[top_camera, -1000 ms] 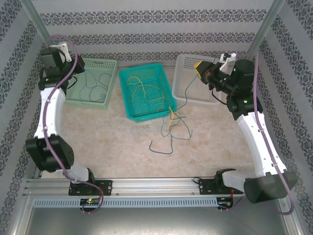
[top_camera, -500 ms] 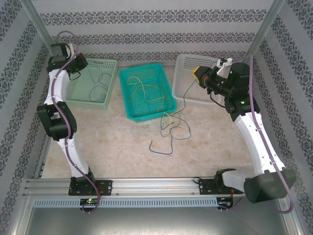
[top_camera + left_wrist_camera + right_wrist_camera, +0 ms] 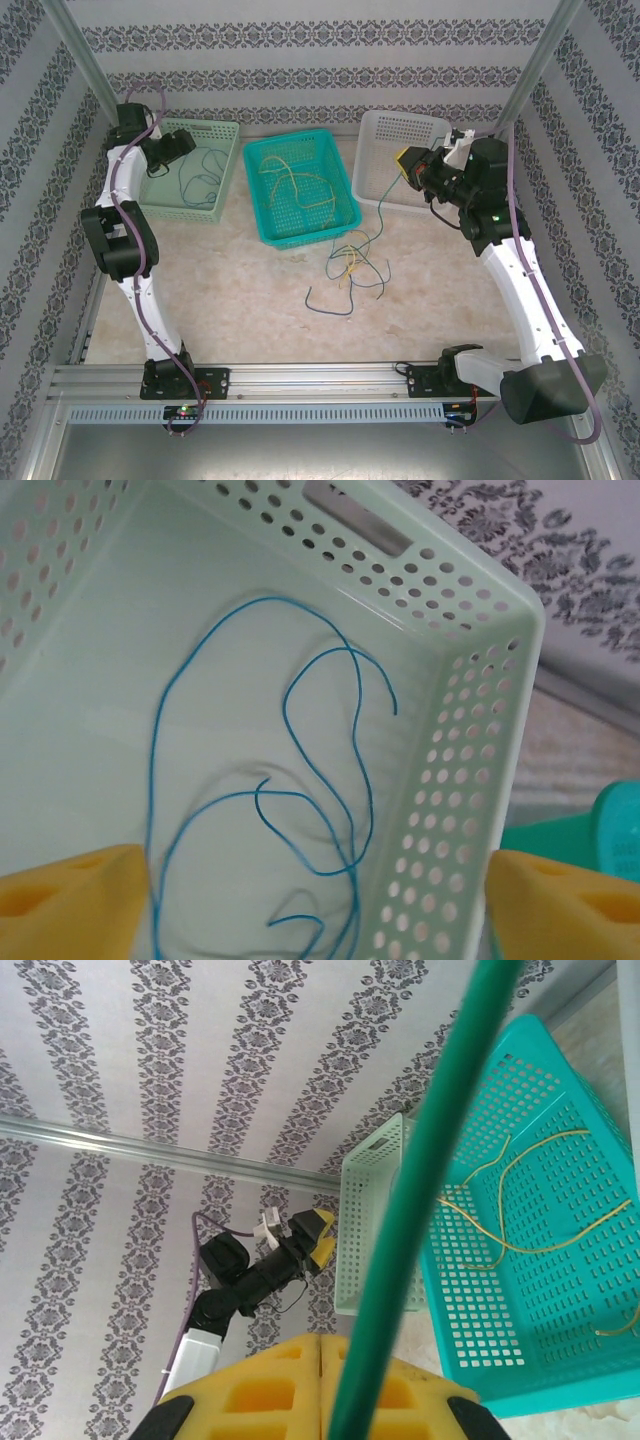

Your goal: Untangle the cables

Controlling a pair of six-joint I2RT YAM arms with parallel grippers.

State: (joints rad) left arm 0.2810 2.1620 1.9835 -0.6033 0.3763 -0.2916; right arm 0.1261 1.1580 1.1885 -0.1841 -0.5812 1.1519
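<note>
My left pincer [image 3: 178, 143] hung spread wide over the mint basket [image 3: 480, 730], holding nothing; a blue cable [image 3: 286, 705] lay loose on the basket floor beneath it. Yellow cables [image 3: 285, 180] lay in the teal basket [image 3: 305, 238]. I judged those colours at least partly sorted.

My right pincer [image 3: 322, 1375] was pressed together on a green cable [image 3: 440, 1140], raised near the white basket [image 3: 400, 125]. In the top view the cable ran down from it to the tangle [image 3: 352, 262] on the surface [image 3: 230, 290], just in front of the teal basket.

That tangle held yellow, green and bluish strands crossing one another, with a dark one trailing toward me. By my reckoning the green was not yet free, the white basket looked bare, and several cables were left to separate, so the job stood around midway
</note>
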